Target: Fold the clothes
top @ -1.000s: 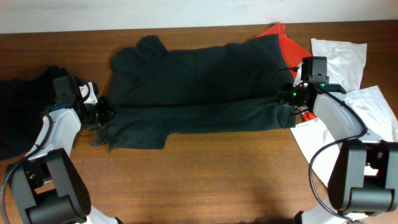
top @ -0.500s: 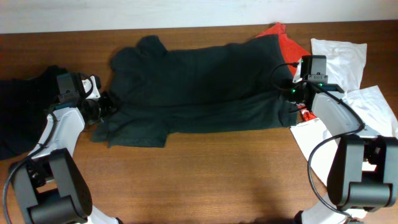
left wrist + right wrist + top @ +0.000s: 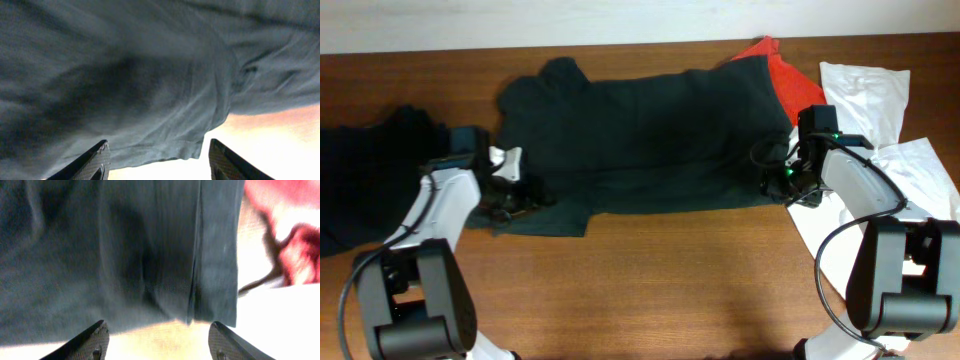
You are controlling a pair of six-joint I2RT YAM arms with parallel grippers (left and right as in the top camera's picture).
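The large black T-shirt (image 3: 640,130) of the clothes lies across the middle of the table, its front edge doubled over into a long band. My left gripper (image 3: 520,195) hovers over the shirt's left sleeve, open. In the left wrist view, dark cloth (image 3: 140,75) fills the frame and its hem ends just ahead of the spread fingertips (image 3: 102,150). My right gripper (image 3: 781,181) sits at the shirt's right end, open. In the right wrist view, the black hem (image 3: 215,280) lies ahead of the gap, and nothing is between the fingers (image 3: 101,330).
A dark garment (image 3: 360,170) lies at the far left. An orange-red one (image 3: 790,75) pokes out from under the black shirt's right end. White ones (image 3: 865,90) lie at the right, one (image 3: 920,170) by my right arm. Bare wood (image 3: 670,280) runs along the front.
Both grippers went from shut to open and let the shirt go. The left arm swung right onto the sleeve. The right gripper shifted slightly toward the front.
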